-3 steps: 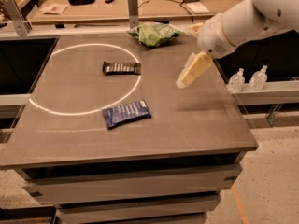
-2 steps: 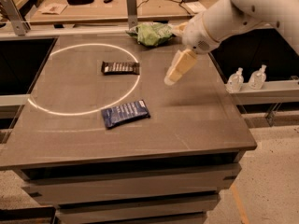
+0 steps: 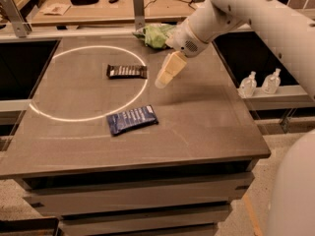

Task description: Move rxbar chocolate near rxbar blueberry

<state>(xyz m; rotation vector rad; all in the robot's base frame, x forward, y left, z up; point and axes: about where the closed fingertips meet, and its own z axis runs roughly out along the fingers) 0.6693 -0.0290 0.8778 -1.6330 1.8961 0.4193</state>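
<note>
The rxbar chocolate [image 3: 127, 71], a narrow dark brown bar with pale lettering, lies flat on the table inside a bright ring of light. The rxbar blueberry [image 3: 133, 119], a wider dark blue packet with white lettering, lies nearer the front, just outside the ring. My gripper [image 3: 162, 81] hangs from the white arm above the table, to the right of the chocolate bar and apart from it. It holds nothing.
A green bag [image 3: 156, 33] lies at the table's back edge, partly behind my arm. Two small clear bottles [image 3: 261, 82] stand on a ledge to the right of the grey table [image 3: 206, 127]. A cluttered wooden bench [image 3: 98, 4] is behind.
My arm and gripper have moved left across the table, closer to the chocolate bar. Both bars stay where they were.
</note>
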